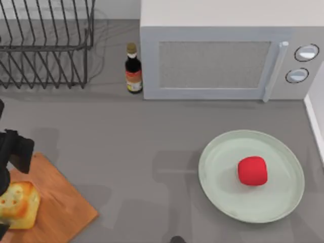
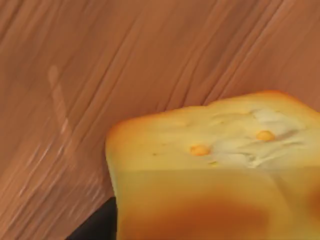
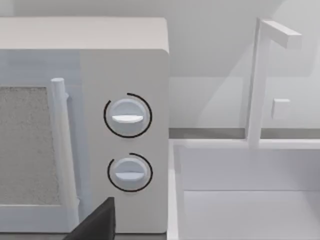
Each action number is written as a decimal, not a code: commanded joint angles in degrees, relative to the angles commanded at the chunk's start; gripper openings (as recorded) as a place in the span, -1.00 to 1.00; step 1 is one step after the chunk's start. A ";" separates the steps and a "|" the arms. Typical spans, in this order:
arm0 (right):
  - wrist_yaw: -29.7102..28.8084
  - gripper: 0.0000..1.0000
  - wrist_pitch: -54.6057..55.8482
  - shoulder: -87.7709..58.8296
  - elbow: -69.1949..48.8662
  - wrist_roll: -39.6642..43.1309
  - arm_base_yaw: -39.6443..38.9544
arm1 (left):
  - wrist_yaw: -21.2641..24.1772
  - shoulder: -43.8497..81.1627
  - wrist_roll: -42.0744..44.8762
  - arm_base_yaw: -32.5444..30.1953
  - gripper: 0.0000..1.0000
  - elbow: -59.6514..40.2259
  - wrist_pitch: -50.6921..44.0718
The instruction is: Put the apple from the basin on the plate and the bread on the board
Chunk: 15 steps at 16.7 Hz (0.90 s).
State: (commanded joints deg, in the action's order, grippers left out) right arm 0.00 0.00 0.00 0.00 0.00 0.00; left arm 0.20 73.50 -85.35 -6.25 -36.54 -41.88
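Sitting pretty already: apple [image 1: 252, 170] resting on the mint-green plate [image 1: 217, 174], right-of-centre on the table, just off the plate's middle. That half looks done.

Now the other half. Bread [image 1: 18, 204] down at the table's left edge, over the wooden cutting board [image 1: 58, 202], toasted spotted top facing up. From the left wrist camera, loaf [image 2: 210, 165] close up with board grain [image 2: 100, 75] running behind it. Touching the wood or hanging just above it? Cannot tell. Placement looks all but finished, pending a release.

Left gripper [image 1: 6, 195] at the far left edge, dark body hanging over the board's back corner, right at the loaf. Whether its fingers clamp the bread or have let go, cannot tell; too much cut off by the edge.

Right arm parked clear, its wrist camera facing the microwave [image 3: 125, 140] dials and the white basin [image 3: 240, 200] beside it. A soy-sauce bottle [image 1: 133, 68] and wire dish rack [image 1: 45, 45] standing untouched along the back.
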 joint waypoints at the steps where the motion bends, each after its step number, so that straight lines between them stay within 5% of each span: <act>1: 0.00 1.00 0.00 0.00 0.00 0.00 0.00 | -0.03 -3.39 3.94 0.26 1.00 1.65 1.94; 11: 0.00 1.00 0.00 0.00 0.00 0.00 0.00 | -0.18 -49.82 61.43 3.95 1.00 25.15 26.29; 15: 0.00 1.00 0.00 0.00 0.00 0.00 0.00 | -0.16 -66.04 78.04 5.39 1.00 32.83 36.07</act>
State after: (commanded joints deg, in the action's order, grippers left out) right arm 0.00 0.00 0.00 0.00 0.00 0.00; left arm 0.04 7.46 -7.31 -0.86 -3.71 -5.81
